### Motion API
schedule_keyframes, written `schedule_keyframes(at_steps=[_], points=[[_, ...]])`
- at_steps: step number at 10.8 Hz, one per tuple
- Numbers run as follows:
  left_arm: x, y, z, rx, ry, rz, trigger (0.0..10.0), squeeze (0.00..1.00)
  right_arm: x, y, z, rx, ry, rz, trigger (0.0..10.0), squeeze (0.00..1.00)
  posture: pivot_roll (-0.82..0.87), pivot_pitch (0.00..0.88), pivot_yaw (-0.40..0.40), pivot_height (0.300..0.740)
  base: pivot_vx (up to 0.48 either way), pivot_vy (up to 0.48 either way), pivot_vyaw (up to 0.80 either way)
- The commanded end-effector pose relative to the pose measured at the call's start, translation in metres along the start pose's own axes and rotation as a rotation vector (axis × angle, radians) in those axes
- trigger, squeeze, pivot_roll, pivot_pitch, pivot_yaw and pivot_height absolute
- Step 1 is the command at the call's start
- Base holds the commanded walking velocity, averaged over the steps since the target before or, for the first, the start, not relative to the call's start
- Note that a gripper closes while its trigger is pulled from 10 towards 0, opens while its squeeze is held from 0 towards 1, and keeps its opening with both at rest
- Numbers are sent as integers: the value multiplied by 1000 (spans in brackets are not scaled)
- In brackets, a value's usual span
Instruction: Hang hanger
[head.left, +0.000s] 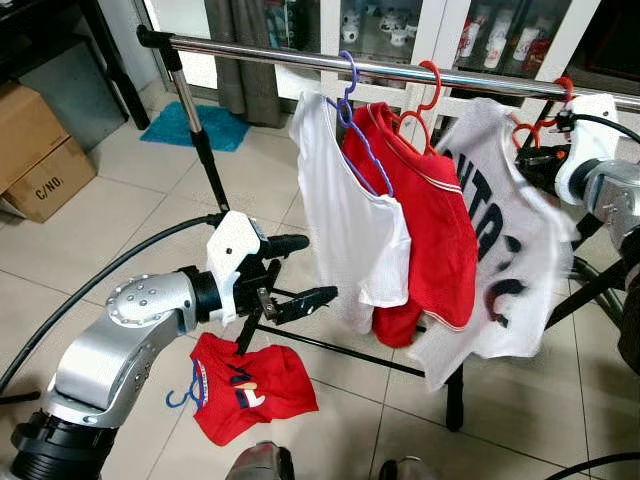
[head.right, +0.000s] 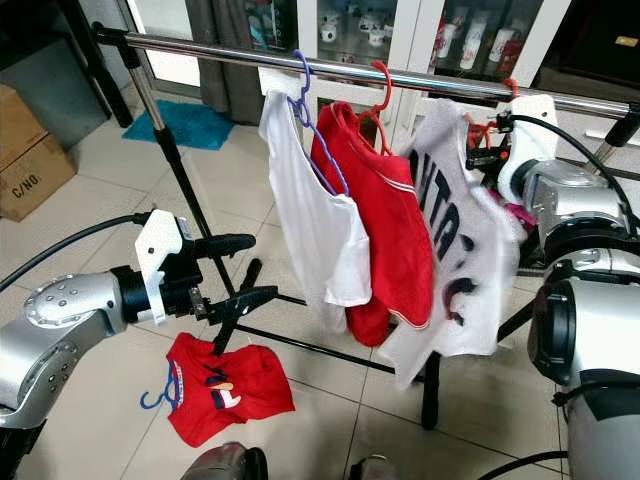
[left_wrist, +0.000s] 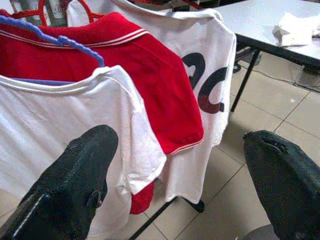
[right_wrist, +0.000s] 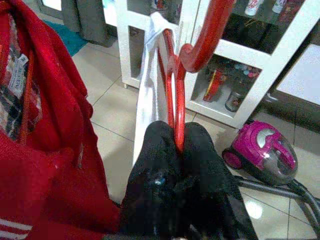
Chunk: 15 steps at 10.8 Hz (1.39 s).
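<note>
Left gripper (head.left: 300, 270) spread over tiled floor (head.left: 120, 225) — right gripper (right_wrist: 176, 145) pinches red hanger (right_wrist: 172, 95).

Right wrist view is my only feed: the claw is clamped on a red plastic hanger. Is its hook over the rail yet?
Observer: The red plastic hanger has its hook right at the shiny metal rail, near the rail's right end. I cannot tell whether it is seated.
Operator: Anything left to hang after this one?
Observer: Yes, a red shirt on a blue hanger lies on the tiled floor, below the open, empty left claw.
</note>
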<state>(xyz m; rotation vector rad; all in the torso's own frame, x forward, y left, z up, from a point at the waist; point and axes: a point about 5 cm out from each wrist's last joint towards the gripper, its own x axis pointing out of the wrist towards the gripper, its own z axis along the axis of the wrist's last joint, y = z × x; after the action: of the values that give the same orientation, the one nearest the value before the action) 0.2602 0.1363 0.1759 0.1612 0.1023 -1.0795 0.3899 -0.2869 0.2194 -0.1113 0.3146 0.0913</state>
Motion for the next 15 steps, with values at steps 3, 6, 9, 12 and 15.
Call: schedule_keyframes(at_steps=[3,6,9,12,15], points=[[3,1,2,12,4,-18,10000,851,-2,-4,3,4,8,-20,0,0,3,68,36,740,0,0,0],[6,6,3,29,-4,22,10000,851,-3,-5,16,-2,-87,-34,0,0,-7,52,44,740,0,0,0],[19,8,-6,30,-9,157,10000,365,-12,-14,28,21,-184,-4,0,0,-32,35,65,740,0,0,0],[18,12,-29,-33,-13,346,10000,0,-15,-8,-10,-25,-114,99,0,0,-57,20,65,740,0,0,0],[19,11,-37,-36,-1,417,10000,0,-38,11,-59,26,-86,58,0,0,-72,19,67,740,-86,0,0]])
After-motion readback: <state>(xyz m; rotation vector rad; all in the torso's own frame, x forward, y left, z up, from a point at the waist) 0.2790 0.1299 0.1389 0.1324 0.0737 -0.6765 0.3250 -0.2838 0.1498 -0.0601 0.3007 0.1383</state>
